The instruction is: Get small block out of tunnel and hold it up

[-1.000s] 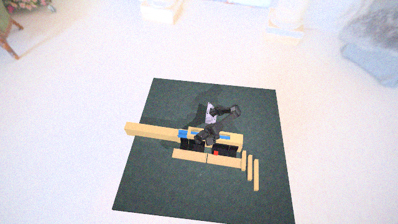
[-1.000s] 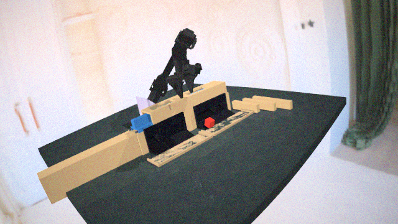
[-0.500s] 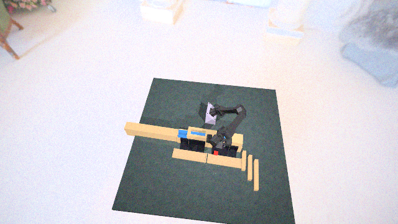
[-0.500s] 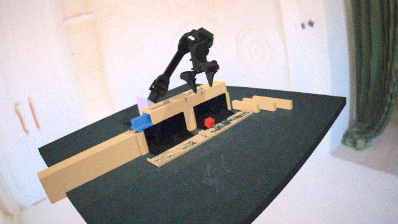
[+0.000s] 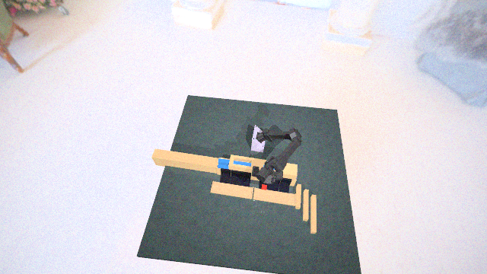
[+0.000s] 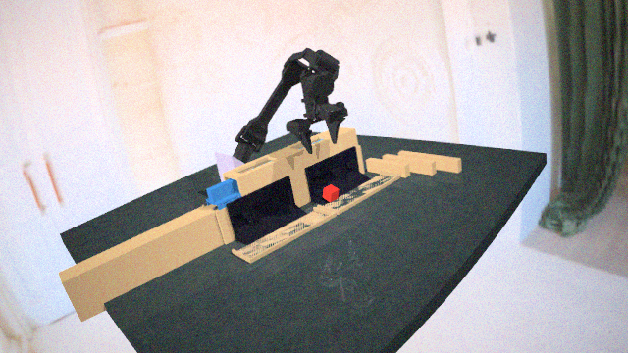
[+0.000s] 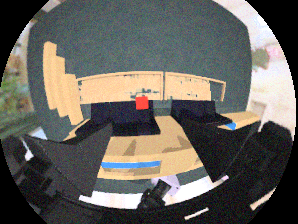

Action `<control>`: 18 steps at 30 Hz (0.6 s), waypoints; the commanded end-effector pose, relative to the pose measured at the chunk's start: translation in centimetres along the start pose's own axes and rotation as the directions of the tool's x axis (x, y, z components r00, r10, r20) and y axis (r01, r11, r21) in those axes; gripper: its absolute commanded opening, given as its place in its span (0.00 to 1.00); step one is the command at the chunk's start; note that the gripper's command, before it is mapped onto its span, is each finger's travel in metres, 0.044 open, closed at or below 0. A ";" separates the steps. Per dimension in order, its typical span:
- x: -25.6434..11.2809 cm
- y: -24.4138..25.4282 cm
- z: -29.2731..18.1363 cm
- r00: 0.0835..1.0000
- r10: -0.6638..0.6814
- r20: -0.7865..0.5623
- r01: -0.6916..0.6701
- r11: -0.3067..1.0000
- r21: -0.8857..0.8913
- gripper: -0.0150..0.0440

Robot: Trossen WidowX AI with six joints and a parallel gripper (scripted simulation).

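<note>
Red block [image 5: 264, 186] [image 6: 331, 193] [image 7: 142, 103] lies outside the covered wooden tunnel [image 5: 259, 162] [image 6: 298, 183] [image 7: 167, 132], at the foot of the dark ramp [image 5: 283, 185] [image 6: 339, 169] [image 7: 120, 120], by the shallow wooden tray [image 5: 274, 195] [image 6: 360, 197] [image 7: 120, 87]. We read the ramp as a chute, its slope meant to bring the block forward where fingers can reach; the tray's raised lip presumably keeps it from rolling away over the table [image 5: 228, 236] [image 6: 442, 221] [image 7: 150, 40].

Gripper [image 5: 264, 176] [image 6: 322, 146] [image 7: 148, 124]: fingers spread wide, nothing between them. They point down above the tunnel roof, near the block's side of the central post. We take this height as clearance over the roof, and the full spread as readiness to straddle the block.

Blue handle [image 5: 223, 164] [image 6: 222, 192] [image 7: 230, 126] sticks out of the tunnel end beside the long wooden beam [image 5: 186, 160] [image 6: 147, 250] [image 7: 245, 119], which probably guides or supports the cage's travel. With the block out, we see no need to work it again. Three loose rods [image 5: 313, 215] [image 6: 446, 163] [image 7: 50, 65] lie beyond the opposite end, unused and out of the way.

Step in hand, by our judgement: approach for the pick. Next: forward past the roof edge, down around the block, close, lift. Risk: a finger catching the roof or the tray lip, or nudging the block sideways.
</note>
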State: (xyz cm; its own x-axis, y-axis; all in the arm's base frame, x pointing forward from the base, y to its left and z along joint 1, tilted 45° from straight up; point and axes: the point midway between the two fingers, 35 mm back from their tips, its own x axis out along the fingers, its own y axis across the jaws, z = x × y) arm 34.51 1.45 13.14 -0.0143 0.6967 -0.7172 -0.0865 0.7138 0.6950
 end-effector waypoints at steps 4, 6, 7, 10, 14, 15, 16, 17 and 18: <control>1.0 -0.1 0.2 1.000 0.002 0.003 -0.003 1.000 0.008 1.00; 1.4 -0.1 0.3 1.000 0.002 0.003 -0.002 1.000 0.008 1.00; 1.5 -0.1 0.3 1.000 0.002 0.003 -0.002 1.000 0.008 1.00; 2.0 -0.1 0.4 1.000 0.001 0.004 -0.001 1.000 0.008 1.00; 2.7 -0.1 0.5 1.000 0.000 0.004 0.000 1.000 0.008 1.00; 2.8 -0.1 0.5 1.000 0.000 0.004 0.000 1.000 0.008 1.00; 3.0 -0.2 0.5 1.000 0.000 0.004 0.000 1.000 0.008 1.00; 3.2 -0.2 0.5 1.000 0.000 0.004 0.000 1.000 0.008 1.00; 3.3 -0.2 0.6 1.000 -0.001 0.004 0.000 1.000 0.008 1.00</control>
State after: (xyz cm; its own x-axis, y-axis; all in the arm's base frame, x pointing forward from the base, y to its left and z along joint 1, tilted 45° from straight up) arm 34.98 3.41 10.95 -0.0123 0.6933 -0.7206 -0.0866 0.7172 0.6915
